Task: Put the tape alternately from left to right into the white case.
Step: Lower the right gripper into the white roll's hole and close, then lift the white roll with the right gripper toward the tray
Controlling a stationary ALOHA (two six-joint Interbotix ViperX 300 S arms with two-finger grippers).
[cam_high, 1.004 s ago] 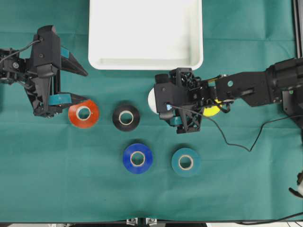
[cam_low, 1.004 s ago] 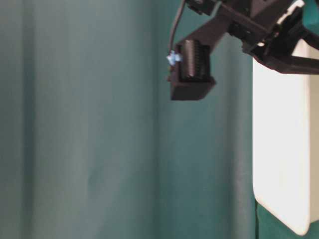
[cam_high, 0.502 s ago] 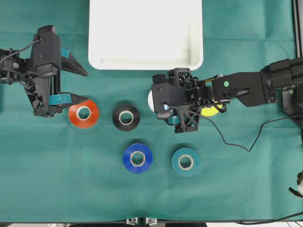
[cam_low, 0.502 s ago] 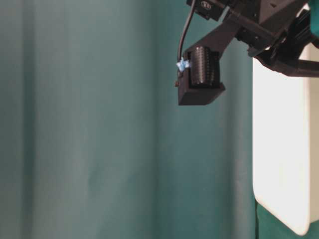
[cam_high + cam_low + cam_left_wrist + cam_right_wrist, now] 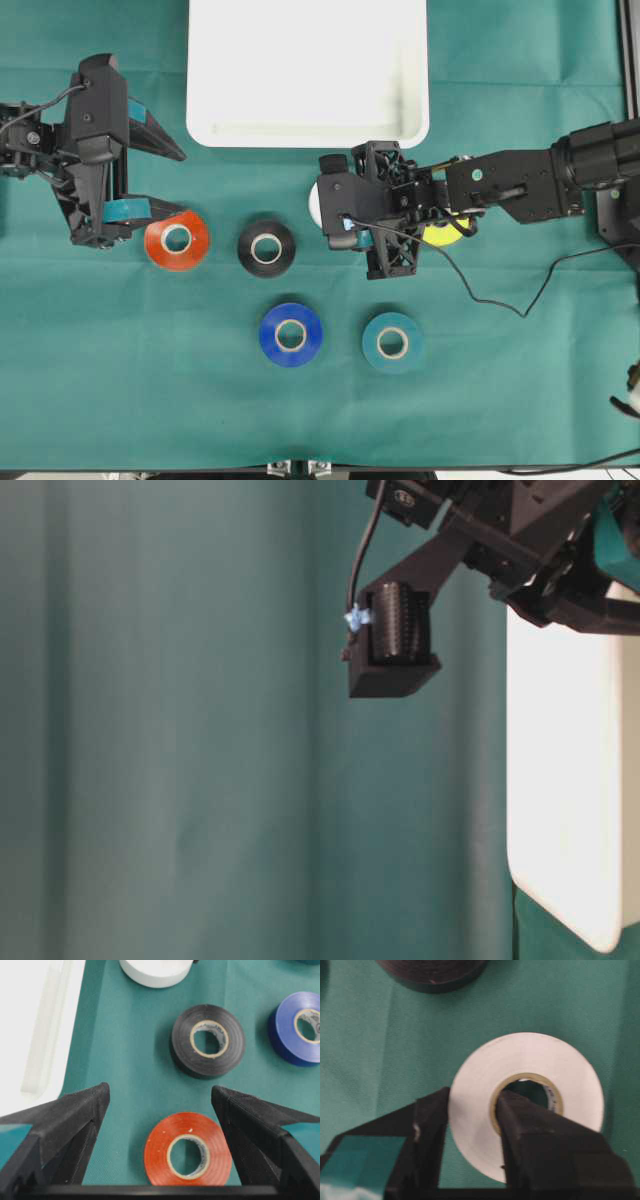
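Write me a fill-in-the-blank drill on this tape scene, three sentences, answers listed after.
1. The right claw is shut on the ____ roll, one finger inside its core.
2. The left claw stands open short of the ____ roll.
3. The white case holds ____ rolls so far.
Missing words: white; red; no

Rolls (image 5: 290, 334) lie before the case (image 5: 308, 132), outside it.
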